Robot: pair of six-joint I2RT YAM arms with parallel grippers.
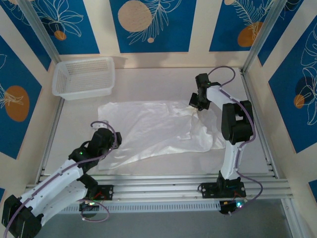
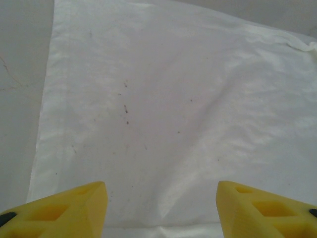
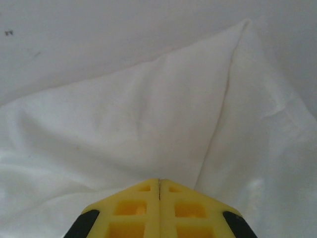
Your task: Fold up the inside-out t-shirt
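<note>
The white t-shirt (image 1: 158, 131) lies spread over the middle of the pale tabletop (image 1: 163, 84), mostly flat, with soft wrinkles running across it. Its near edge slants towards the left arm and its right side bunches a little. A white mesh basket (image 1: 83, 91) sits at the far left corner of the tabletop, close to the shirt. In the top view the left arm reaches in from the near left, its wrist ending at the shirt's near-left edge. The right arm stands on the right and bends back over the shirt's far right corner. The left gripper (image 2: 162, 208) is released. Its yellow fingers (image 2: 69, 213) stand wide apart at either side of the left wrist view, with smooth cloth lying between and beyond them and nothing grasped. A few tiny dark specks dot that stretch of fabric, and bare tabletop shows along the left side. The right gripper (image 3: 159, 198) is clenched, its two yellow fingers pressed together with only a thin seam between them. The shirt lies right at their tips. Ahead of them, a fold of cloth runs up to a point with a crease down its right side. Whether any fabric is pinched between the closed tips cannot be told.
</note>
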